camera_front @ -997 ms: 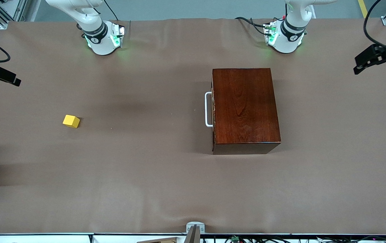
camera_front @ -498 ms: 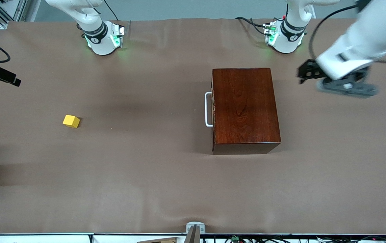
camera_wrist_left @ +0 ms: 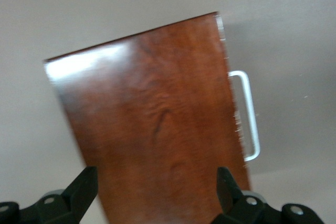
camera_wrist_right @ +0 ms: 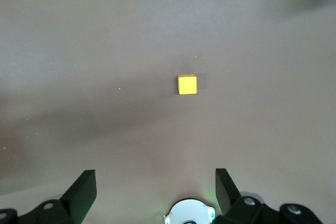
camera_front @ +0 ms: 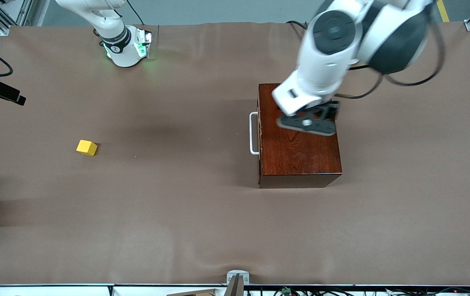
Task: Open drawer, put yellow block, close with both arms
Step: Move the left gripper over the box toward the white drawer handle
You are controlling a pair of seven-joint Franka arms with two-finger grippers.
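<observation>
The left gripper (camera_front: 306, 123) is held over the top of the mahogany box (camera_front: 300, 156), its fingers (camera_wrist_left: 84, 187) spread wide with nothing between them. The right gripper (camera_wrist_right: 152, 192) is seen from its own wrist and at the front view's left edge, high above the table with jaws spread and empty; that arm waits.

Nothing of the task appears done. The drawer (camera_front: 259, 135) is seen fully shut, its white handle (camera_front: 253, 133) at the box's nine o'clock side, untouched. The yellow block (camera_front: 86, 147) lies on the brown table (camera_front: 177, 213), well apart from the box toward the right arm's end, again at nine o'clock. Opening, loading and closing are all judged outstanding.

Counted: one box, one drawer, one handle, one block, two arms.
</observation>
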